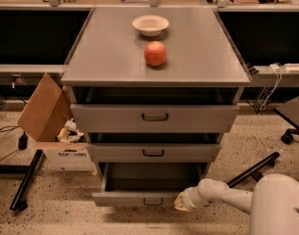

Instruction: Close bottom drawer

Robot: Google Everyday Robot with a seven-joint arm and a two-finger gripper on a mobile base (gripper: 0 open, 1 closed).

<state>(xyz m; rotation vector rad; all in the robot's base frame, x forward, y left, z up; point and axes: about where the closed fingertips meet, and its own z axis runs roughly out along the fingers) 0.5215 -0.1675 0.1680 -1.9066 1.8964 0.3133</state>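
Observation:
The bottom drawer (139,198) of the grey cabinet is pulled out furthest of the three, its slim front panel low near the floor with a small dark bar handle (153,201). Its plain grey tray shows behind the panel. My gripper (181,203) is at the end of the white arm, right against the right end of this front panel. The arm reaches in from the lower right.
The middle drawer (154,152) and top drawer (154,117) stand partly open above. A red apple (155,53) and a white bowl (150,24) sit on the cabinet top. An open cardboard box (56,131) is at the left; a chair base (288,131) is at the right.

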